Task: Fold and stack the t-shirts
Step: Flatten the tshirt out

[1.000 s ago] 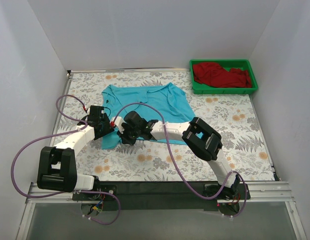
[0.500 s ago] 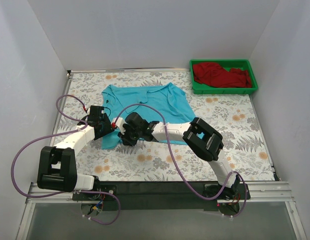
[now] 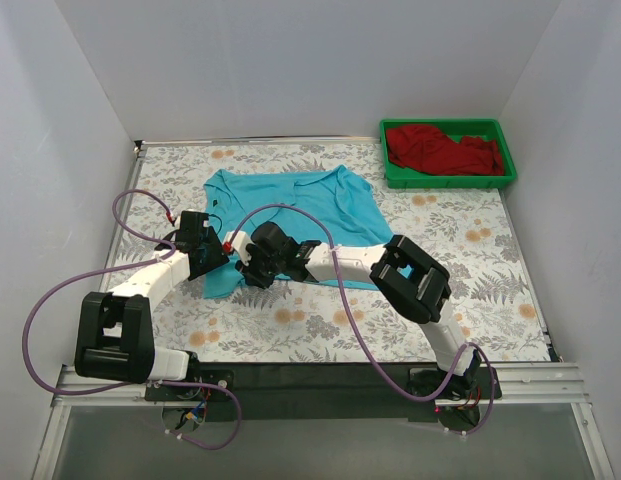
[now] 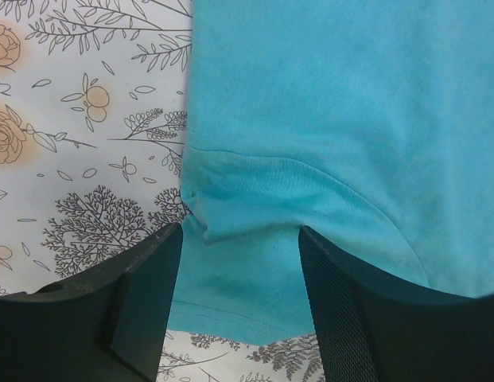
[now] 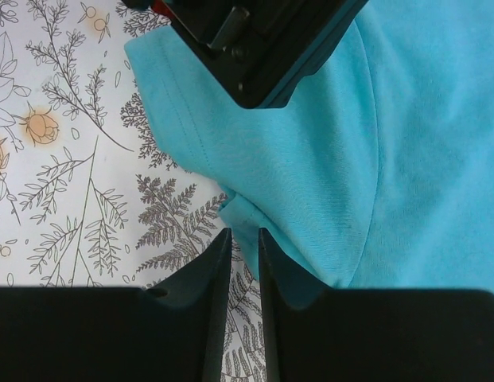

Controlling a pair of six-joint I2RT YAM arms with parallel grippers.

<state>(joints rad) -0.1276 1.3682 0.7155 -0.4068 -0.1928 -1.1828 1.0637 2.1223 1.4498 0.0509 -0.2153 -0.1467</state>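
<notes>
The turquoise-blue t-shirt (image 3: 300,205) lies spread on the floral table, collar toward the left side. My left gripper (image 3: 214,260) is open over its near-left sleeve; in the left wrist view (image 4: 240,232) the jaws straddle the sleeve (image 4: 254,199) and its hem. My right gripper (image 3: 247,270) points at the same sleeve from the right. In the right wrist view (image 5: 245,232) its jaws stand a narrow gap apart with the table showing between them, and a folded cloth edge (image 5: 243,208) lies just past the tips. The dark red t-shirt (image 3: 440,150) lies crumpled in the tray.
The green plastic tray (image 3: 395,180) stands at the back right corner. My left gripper's black body (image 5: 254,48) shows close ahead in the right wrist view. Purple cables loop by both arms. White walls close in the table.
My right wrist has shifted very slightly by the sleeve. The left arm and both shirts have not visibly moved.
</notes>
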